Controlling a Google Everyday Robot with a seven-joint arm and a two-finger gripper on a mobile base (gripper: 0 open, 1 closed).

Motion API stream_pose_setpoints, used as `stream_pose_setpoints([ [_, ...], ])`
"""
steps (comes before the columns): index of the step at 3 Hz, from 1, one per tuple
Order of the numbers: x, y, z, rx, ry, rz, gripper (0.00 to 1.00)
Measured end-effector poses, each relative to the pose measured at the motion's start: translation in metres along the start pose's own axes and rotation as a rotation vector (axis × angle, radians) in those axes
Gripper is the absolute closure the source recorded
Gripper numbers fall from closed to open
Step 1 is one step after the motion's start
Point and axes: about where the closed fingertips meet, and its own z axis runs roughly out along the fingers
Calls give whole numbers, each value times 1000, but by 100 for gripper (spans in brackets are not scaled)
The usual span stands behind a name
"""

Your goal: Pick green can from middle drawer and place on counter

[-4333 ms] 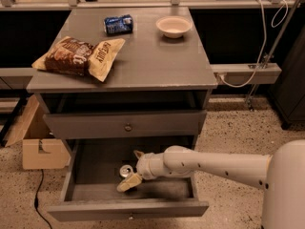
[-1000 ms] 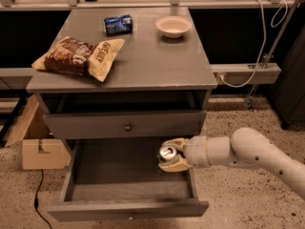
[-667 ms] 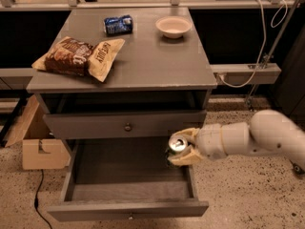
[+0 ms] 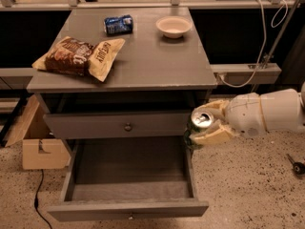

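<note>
Speckled floor (image 4: 248,199), with a cardboard box (image 4: 38,149) low to the left of the counter (image 4: 152,66). On the counter, left to right: chip bag (image 4: 78,56), blue can (image 4: 118,25) on its side, bowl (image 4: 173,26). Below the counter, middle drawer (image 4: 128,178) standing open. Just below the counter's right front corner: green can (image 4: 201,119), near upright, silver top up and tipped slightly right, clamped in the gripper (image 4: 204,124), one finger over it, one under.
</note>
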Motion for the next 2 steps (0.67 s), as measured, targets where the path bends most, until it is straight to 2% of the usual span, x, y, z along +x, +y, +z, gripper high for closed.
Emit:
stream_pose_setpoints([
  [1, 0, 0, 0, 0, 0, 0, 100],
  [2, -14, -13, -9, 3, 6, 21, 100],
])
